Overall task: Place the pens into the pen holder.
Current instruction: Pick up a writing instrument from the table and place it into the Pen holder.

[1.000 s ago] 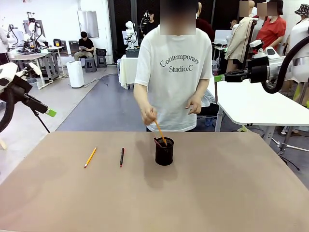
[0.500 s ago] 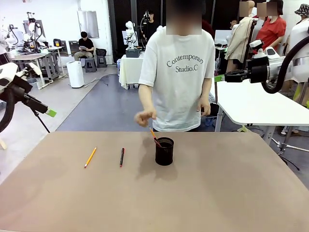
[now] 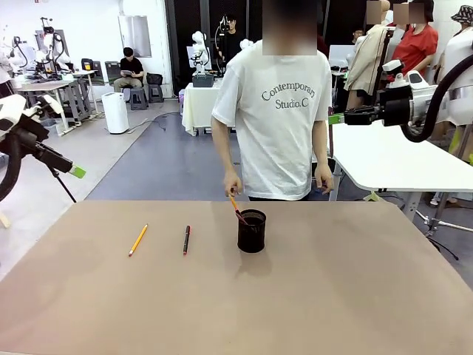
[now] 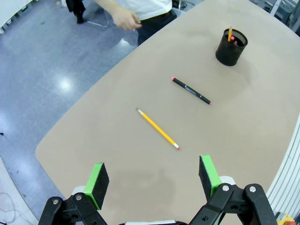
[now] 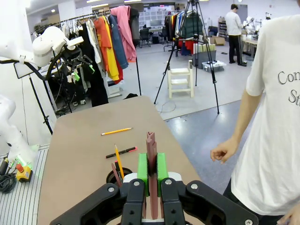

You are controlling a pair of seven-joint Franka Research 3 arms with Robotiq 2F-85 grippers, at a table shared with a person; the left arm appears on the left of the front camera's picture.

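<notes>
Far left: left gripper (image 4: 153, 174) high over the table (image 3: 355, 296) end, jaws wide apart, nothing between them. Yellow pencil (image 3: 138, 240) flat on the table, with the red-tipped pen (image 3: 186, 240) just right of it, not touching. Mid-table: holder (image 3: 251, 232) upright, three sticks (image 3: 235, 207) leaning in it, lower ends lost behind the mesh. Person's hand (image 3: 233, 186) beyond the table edge, not touching them. Far right: right gripper (image 5: 151, 169) held high beyond the table edge, clamped on a reddish-brown pen (image 5: 151, 145), its lower part in view below the pads.
</notes>
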